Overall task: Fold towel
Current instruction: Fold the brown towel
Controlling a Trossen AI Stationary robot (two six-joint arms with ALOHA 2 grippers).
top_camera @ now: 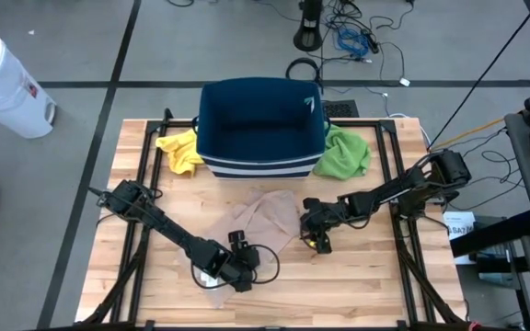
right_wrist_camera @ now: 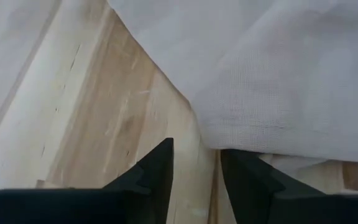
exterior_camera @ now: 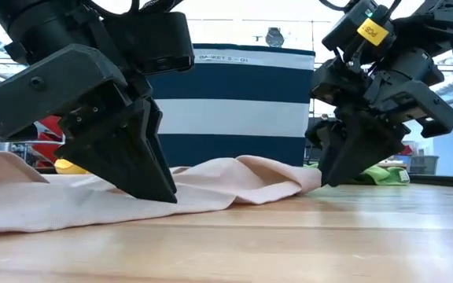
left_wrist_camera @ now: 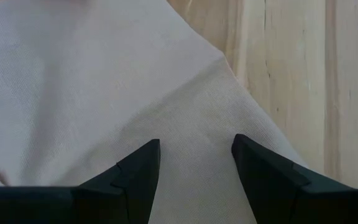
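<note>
A pale pink towel (top_camera: 258,223) lies crumpled on the wooden tabletop (top_camera: 366,276), in front of a navy striped basket (top_camera: 260,129); the left gripper (top_camera: 239,276) rests on its near corner, jaws apart over the cloth; the right gripper (top_camera: 315,230) sits at the towel's right edge, jaws apart, holding nothing

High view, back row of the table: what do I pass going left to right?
Yellow cloth → navy striped basket → green cloth.
</note>
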